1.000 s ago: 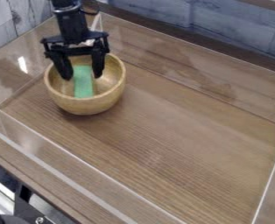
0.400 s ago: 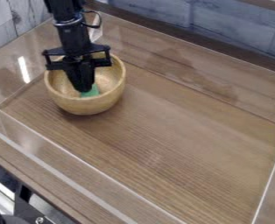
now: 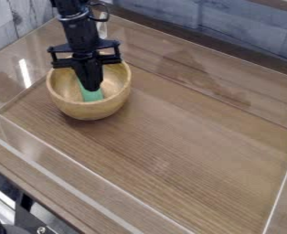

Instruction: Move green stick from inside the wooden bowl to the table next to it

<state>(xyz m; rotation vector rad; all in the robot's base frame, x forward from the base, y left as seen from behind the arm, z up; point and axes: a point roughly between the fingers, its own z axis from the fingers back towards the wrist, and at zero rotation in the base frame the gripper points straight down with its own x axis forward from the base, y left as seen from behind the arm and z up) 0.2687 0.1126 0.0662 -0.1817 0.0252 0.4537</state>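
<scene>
A light-tan wooden bowl sits on the brown wood-grain table at the left. Inside it leans the bright-green stick, its lower end showing near the bowl's front rim. My black gripper reaches straight down into the bowl, its fingers drawn together on the upper part of the green stick. The arm hides the stick's top end. The stick's lower end looks still close to the bowl's floor; I cannot tell whether it touches.
Clear plastic walls run along the table's edges, with a low one across the front. A tiled wall stands behind. Brown tabletop stretches to the right of the bowl and in front of it.
The fingers stood wide apart over the stick a second ago and have now closed in on it. The hand has shifted only slightly; the stick stays in the bowl.
</scene>
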